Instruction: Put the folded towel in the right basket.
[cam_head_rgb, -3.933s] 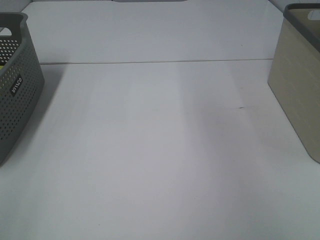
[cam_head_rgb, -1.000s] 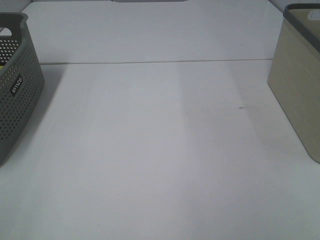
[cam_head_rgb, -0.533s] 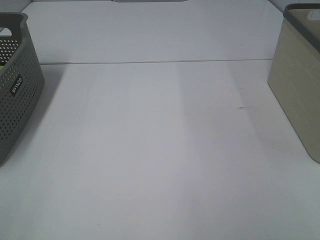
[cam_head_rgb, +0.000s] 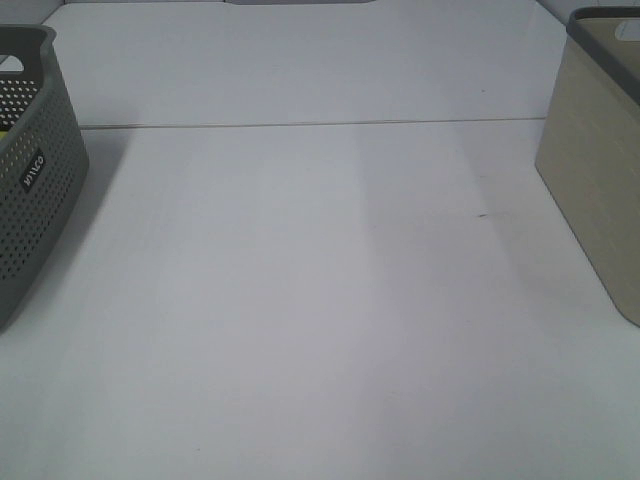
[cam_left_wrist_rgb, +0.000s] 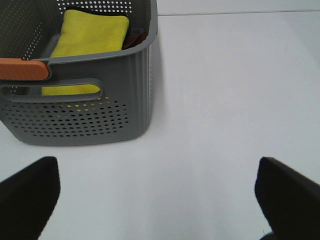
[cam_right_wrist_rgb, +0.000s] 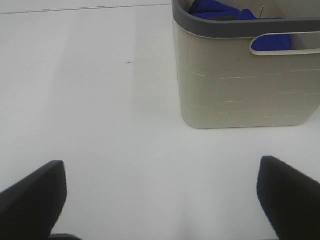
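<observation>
The right basket (cam_head_rgb: 598, 170) is beige with a grey rim, at the table's right edge; the right wrist view shows it (cam_right_wrist_rgb: 240, 80) with blue cloth (cam_right_wrist_rgb: 217, 8) inside. A folded yellow towel (cam_left_wrist_rgb: 92, 37) lies in the grey perforated left basket (cam_left_wrist_rgb: 85, 115), with a dark reddish cloth (cam_left_wrist_rgb: 135, 39) beside it. My left gripper (cam_left_wrist_rgb: 159, 197) is open and empty, over bare table short of the grey basket. My right gripper (cam_right_wrist_rgb: 161, 197) is open and empty, short of the beige basket. Neither gripper shows in the exterior high view.
The grey basket (cam_head_rgb: 30, 190) stands at the table's left edge and has an orange handle piece (cam_left_wrist_rgb: 22, 69). A seam (cam_head_rgb: 300, 125) crosses the white table at the back. A small dark mark (cam_head_rgb: 483, 214) lies near the right basket.
</observation>
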